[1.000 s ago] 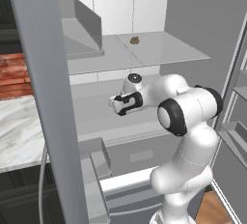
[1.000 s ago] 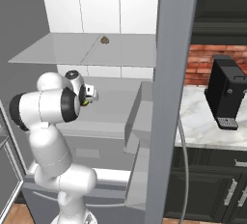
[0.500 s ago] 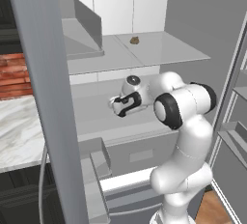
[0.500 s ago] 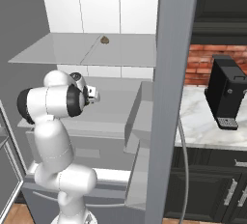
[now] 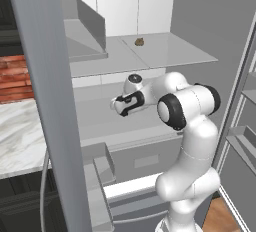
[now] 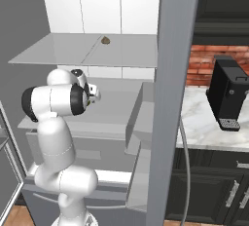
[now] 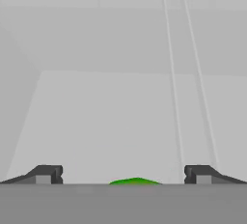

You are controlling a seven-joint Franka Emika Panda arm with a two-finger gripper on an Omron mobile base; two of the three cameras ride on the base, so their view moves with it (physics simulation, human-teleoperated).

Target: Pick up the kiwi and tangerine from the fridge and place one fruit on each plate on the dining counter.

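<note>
Your gripper (image 7: pixel 123 175) sits wide open inside the fridge (image 5: pixel 165 51), level with a middle shelf (image 5: pixel 115 121), holding nothing. The kiwi (image 7: pixel 134 181) shows in the hand view as a green sliver low between the two fingertips (image 7: pixel 46 174), so it is right at the gripper, though you can't tell if it touches. Expect it to be light, small and round with a yielding skin, so it can roll or squirt out. Take it across its widest middle, fingers level, and close gently. The small brown lump (image 5: pixel 139 41) on the upper glass shelf isn't a target. Tangerine's location can't be told.
</note>
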